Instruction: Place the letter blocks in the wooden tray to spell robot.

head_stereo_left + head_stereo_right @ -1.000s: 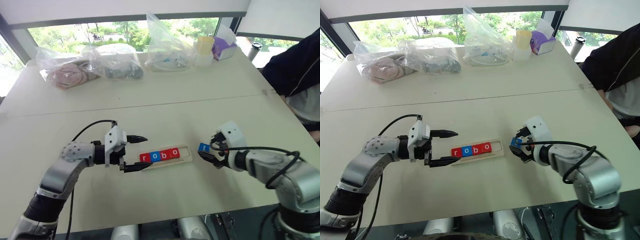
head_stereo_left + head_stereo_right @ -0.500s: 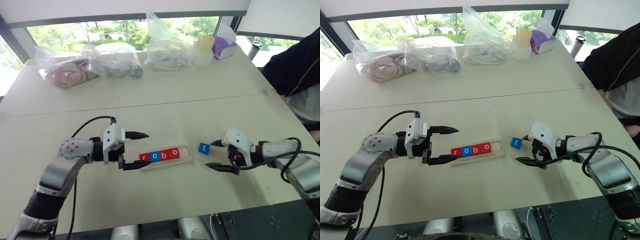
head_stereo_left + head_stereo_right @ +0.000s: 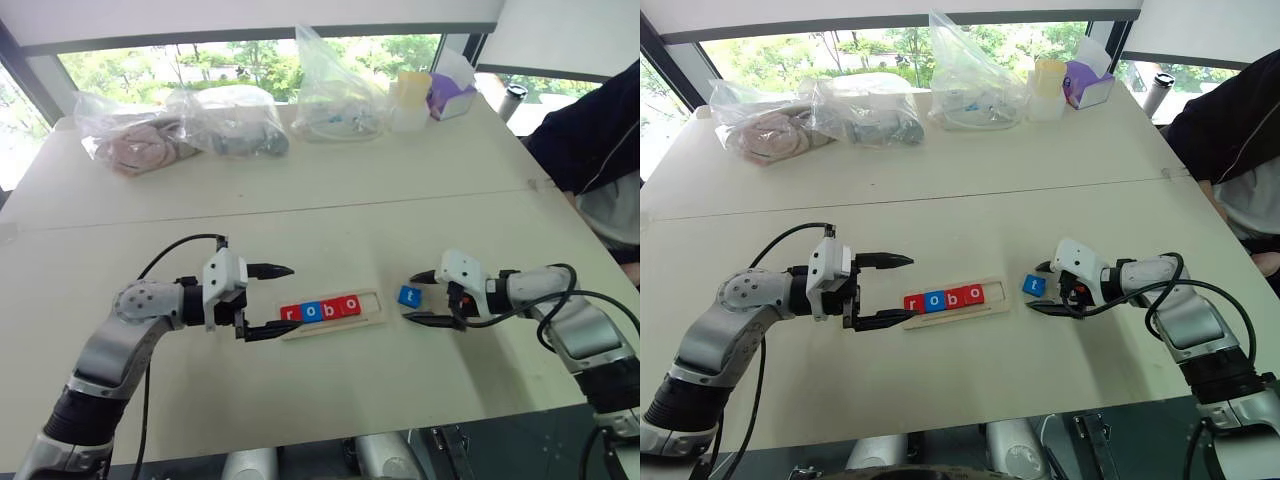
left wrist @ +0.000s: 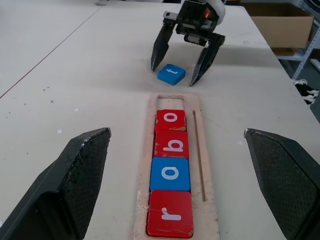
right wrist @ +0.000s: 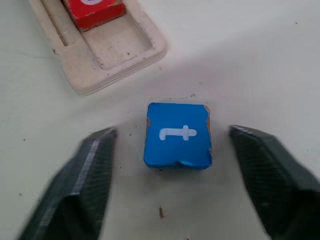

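Now that the right gripper (image 3: 1044, 288) has set down the small blue square "t" block (image 3: 1034, 286) beside the pale wooden tray's (image 3: 992, 308) empty end slot, its fingers straddle it apart, unclamped.

The left arm reaches in from the left, forearm roughly level, its pincer (image 3: 268, 300) pointing to the right with both black fingers spread wide, one above the other. The right arm comes in from the right, bent at the elbow, wrist angled down toward the surface; its pincer (image 3: 423, 297) points to the left, fingers parted with a clear gap between the tips, which hang low, just above the surface.
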`<move>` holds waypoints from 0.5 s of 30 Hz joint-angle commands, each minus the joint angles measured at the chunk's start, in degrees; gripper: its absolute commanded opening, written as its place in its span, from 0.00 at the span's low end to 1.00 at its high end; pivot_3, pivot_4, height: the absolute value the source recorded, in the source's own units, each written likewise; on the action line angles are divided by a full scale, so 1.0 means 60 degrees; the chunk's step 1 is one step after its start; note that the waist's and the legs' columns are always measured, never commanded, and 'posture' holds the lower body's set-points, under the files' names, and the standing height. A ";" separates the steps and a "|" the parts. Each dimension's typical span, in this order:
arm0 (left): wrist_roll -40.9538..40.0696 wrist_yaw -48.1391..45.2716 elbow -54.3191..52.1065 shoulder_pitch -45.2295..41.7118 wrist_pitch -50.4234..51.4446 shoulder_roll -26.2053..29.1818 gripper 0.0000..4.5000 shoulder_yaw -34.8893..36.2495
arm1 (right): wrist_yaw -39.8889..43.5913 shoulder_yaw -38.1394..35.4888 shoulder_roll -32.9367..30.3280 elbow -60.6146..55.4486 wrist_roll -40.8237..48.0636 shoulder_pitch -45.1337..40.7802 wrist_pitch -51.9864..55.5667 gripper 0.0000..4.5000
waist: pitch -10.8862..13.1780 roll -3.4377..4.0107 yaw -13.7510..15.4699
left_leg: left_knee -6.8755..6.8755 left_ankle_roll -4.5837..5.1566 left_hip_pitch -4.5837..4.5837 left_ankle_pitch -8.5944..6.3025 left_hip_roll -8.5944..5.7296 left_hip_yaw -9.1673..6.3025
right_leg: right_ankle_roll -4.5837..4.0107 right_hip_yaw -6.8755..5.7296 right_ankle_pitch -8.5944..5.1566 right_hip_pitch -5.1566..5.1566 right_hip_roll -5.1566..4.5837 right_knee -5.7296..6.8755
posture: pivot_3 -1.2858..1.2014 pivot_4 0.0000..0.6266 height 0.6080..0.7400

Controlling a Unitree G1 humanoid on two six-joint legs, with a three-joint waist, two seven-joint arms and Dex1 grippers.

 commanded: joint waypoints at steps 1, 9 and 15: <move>-0.0183 0.0012 -0.0312 0.0010 -0.0027 0.0068 1.00 0.0204 | 0.0067 -0.0142 0.0044 -0.0075 -0.0055 -0.0176 -0.0198 0.34 | 0.0000 0.0000 0.0019 | 0.0001 0.0000 0.0000 0.0000 0.0000 0.0000 | 0.0000 0.0000 0.0000 0.0000 0.0000 0.0001 | 0.52 0.24 1.00; -0.0196 0.0016 -0.0354 0.0031 -0.0001 0.0093 1.00 0.0193 | 0.0553 0.0054 -0.0050 -0.0739 -0.0390 -0.0741 -0.0963 0.25 | 0.0000 0.0001 0.0104 | 0.0004 -0.0001 0.0001 0.0000 0.0000 0.0001 | 0.0000 0.0000 0.0001 0.0000 0.0000 0.0006 | 0.52 0.24 1.00; -0.0176 0.0058 -0.0342 -0.0009 -0.0007 0.0036 1.00 0.0147 | 0.1160 0.0483 0.0101 -0.1181 -0.0321 -0.1151 -0.0911 0.25 | 0.0000 0.0001 0.0131 | 0.0007 0.0000 0.0003 0.0000 0.0001 -0.0001 | 0.0000 -0.0001 0.0001 0.0002 0.0000 0.0012 | 0.52 0.24 1.00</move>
